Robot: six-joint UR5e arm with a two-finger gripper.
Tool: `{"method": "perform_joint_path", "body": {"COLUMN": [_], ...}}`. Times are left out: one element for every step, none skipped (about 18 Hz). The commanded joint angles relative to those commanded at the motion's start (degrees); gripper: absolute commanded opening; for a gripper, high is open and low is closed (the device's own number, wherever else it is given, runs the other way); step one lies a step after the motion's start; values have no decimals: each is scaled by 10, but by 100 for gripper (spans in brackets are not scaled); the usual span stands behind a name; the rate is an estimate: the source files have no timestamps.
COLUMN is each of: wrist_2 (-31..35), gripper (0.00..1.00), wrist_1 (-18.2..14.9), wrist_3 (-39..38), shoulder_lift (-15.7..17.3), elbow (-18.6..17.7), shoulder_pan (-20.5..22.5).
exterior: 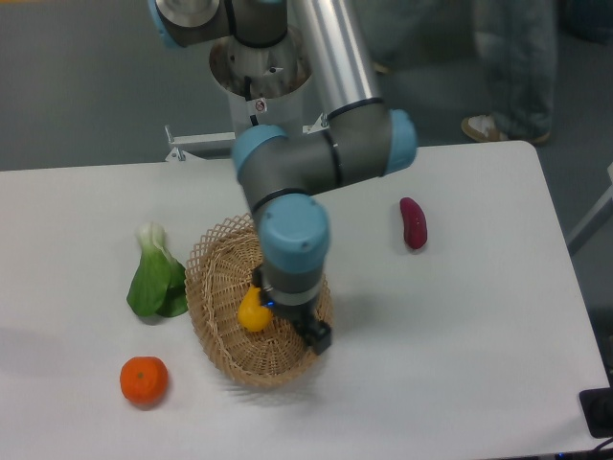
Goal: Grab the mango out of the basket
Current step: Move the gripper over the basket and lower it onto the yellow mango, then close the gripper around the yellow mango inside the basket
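Inside the oval, light tan woven wicker basket (218,287), the claw (273,321) points down from the arm's blue-capped wrist, and it is released. Touching or just beside the claw on its left lies the smooth yellow-orange mango (253,310), only partly visible, resting on the basket's woven floor near the middle. A dark block of the tool sits just right of and below the claw, over the basket's near rim. The basket rests on the white bench (460,364). Further left of the claw, just beside the basket's outer lattice rim, lies a leafy green bok choy with a white stem (156,278). Left of and below the claw, apart from the basket, sits a round orange citrus fruit (144,379). Well to the right of and above the claw lies a dark red-purple oblong tuber (413,222), alone on the bench.
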Motion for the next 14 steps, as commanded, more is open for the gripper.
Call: {"method": "perform_joint_path", "body": {"wrist_2": [1,1,2,5,11,18,25,33,42,45,45,45,47,47], "gripper": [100,100,100,100,100,100,100,100,100,100,100,100,100,100], "wrist_1": [-2,-8,-18,-25,-26,-26,-26,-26,-25,-25,-25,-25,-20,-18], "wrist_3": [-11,-15,-16,-16,-16,-16,-16,-16,-16,-17,-19,-28,-40,-48], "shoulder_lift": [-3,-4,-4,-5,-5,-5,-5,-5,-6,-7,-11,-13,-16,-19], "elbow": [0,-1,-3,-5,-10,-17,-24,-30,-33,-36,-36,-36,-36,-36], "shoulder_pan": [-5,-7,-11,-11,-11,-15,-22,-25,-27,-31,-34,-35,-36,-36]}}
